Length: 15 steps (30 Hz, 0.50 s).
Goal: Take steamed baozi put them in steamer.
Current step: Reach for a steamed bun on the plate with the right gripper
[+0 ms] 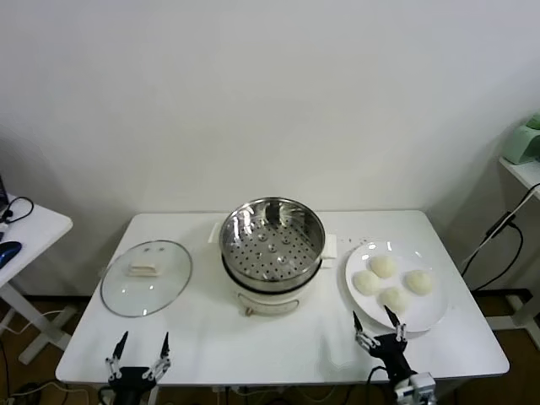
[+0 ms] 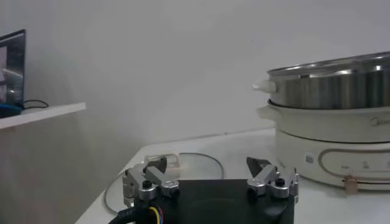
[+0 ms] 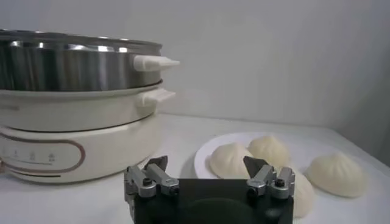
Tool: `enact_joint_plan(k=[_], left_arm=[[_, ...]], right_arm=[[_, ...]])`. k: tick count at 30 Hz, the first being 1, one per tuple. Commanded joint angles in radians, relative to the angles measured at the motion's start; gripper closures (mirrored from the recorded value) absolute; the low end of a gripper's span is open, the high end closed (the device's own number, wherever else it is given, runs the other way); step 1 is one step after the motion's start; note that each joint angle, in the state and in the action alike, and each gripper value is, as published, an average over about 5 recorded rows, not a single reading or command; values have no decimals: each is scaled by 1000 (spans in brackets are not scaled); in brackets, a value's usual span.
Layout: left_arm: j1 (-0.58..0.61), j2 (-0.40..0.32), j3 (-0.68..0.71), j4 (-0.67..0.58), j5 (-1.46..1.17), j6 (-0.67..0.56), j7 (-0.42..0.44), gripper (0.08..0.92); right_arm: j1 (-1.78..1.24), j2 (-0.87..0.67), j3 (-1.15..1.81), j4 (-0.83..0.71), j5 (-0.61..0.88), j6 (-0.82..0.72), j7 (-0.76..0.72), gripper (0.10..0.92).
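Currently four steamed baozi (image 1: 392, 283) sit on a plate (image 1: 432, 315) right of the steamer (image 1: 272, 245); the right hand (image 1: 378, 330) gapes wide before them, left hand (image 1: 140, 350) likewise spread at the worktop's (image 1: 278, 342) near edge.

Both grippers alike: left gripper (image 2: 210, 169) & right gripper (image 3: 207, 168) w/ black bodies, silver metal finger links w/ black screws, dark tips. Left shows red/yellow wires.

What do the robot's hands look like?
Both look alike. The left hand has a flat black body and two silvery metal fingers with dark tips and little round screws. Red, yellow and blue wires run beside it. The right hand has the same black body and silvery fingers.
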Motion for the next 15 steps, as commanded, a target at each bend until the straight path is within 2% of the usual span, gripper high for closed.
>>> enact_joint_plan(k=[1,8,12,15], left_arm=[[-40,22,-2,14,9,21,-8,177],[-125,59,12,32,3,52,-2,177],[-150,62,27,41,15,53,3,177],[-152,65,33,46,16,54,1,177]], right_arm=[[83,-62,42,13,-3,-42,-48,203],[259,-353,58,-27,14,-197,-165,203],[375,-526,-2,-111,22,-229,-266,203],[510,-653,-110,-206,24,-222,-395,203]])
